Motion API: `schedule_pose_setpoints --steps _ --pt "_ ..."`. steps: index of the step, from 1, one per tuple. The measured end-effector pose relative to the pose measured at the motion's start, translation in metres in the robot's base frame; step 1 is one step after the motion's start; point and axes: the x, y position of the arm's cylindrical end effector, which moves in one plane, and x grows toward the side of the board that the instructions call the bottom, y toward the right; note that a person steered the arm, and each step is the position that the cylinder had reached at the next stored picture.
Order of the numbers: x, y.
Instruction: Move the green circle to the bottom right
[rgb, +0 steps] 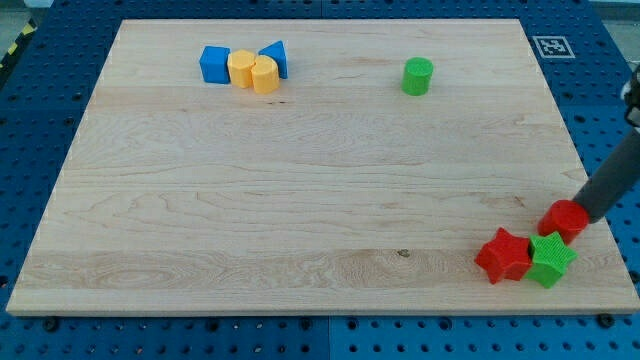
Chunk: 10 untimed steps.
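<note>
The green circle (418, 76) stands alone near the view's top, right of centre. My dark rod comes in from the view's right edge and my tip (585, 213) rests at the right side of a red circle (564, 219), touching it or nearly so. The tip is far below and to the right of the green circle.
A red star (504, 255) and a green star (550, 259) sit together just below the red circle, near the bottom right corner. At the top left, a blue cube (214, 64), two yellow blocks (242, 68) (265, 75) and a blue triangle (276, 57) cluster. The board's edge (300, 316) runs along the view's bottom.
</note>
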Motion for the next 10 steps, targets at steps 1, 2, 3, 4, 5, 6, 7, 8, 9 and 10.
schedule_pose_setpoints --steps 1,2,3,4,5,6,7,8,9,10 --pt "0.005 -0.013" --pt "-0.032 -0.031" --pt "-0.111 -0.057" --pt "-0.184 -0.085" --pt "-0.249 -0.116" --pt "-0.266 -0.152" --pt "-0.227 -0.153" --pt "-0.183 -0.148" --pt "-0.152 -0.143" --pt "-0.146 -0.126"
